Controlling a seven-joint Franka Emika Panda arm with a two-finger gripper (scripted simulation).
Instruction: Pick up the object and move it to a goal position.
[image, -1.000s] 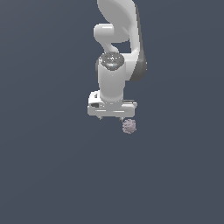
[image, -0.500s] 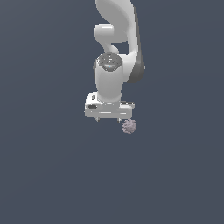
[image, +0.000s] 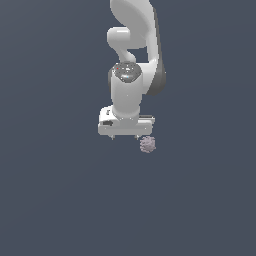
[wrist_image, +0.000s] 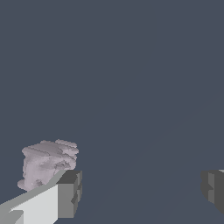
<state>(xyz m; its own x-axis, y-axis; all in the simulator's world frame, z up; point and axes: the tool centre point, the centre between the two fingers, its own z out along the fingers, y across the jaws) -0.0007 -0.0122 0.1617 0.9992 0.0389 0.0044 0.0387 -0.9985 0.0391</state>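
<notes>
The object (image: 147, 144) is a small bumpy pale pinkish-grey lump lying on the dark grey floor. My white gripper (image: 125, 136) points straight down just above the floor, and the lump sits just past its finger on the exterior view's right. In the wrist view the gripper (wrist_image: 140, 192) is open wide, with nothing between the jaws. The lump (wrist_image: 46, 164) lies outside one finger (wrist_image: 68, 194), close against its outer side. The other finger (wrist_image: 213, 188) is far from it.
A plain dark grey floor (image: 60, 200) surrounds the arm in both views. No other objects, containers or edges show.
The gripper has sunk slightly toward the floor. The lump has stayed where it was. The jaws remain open.
</notes>
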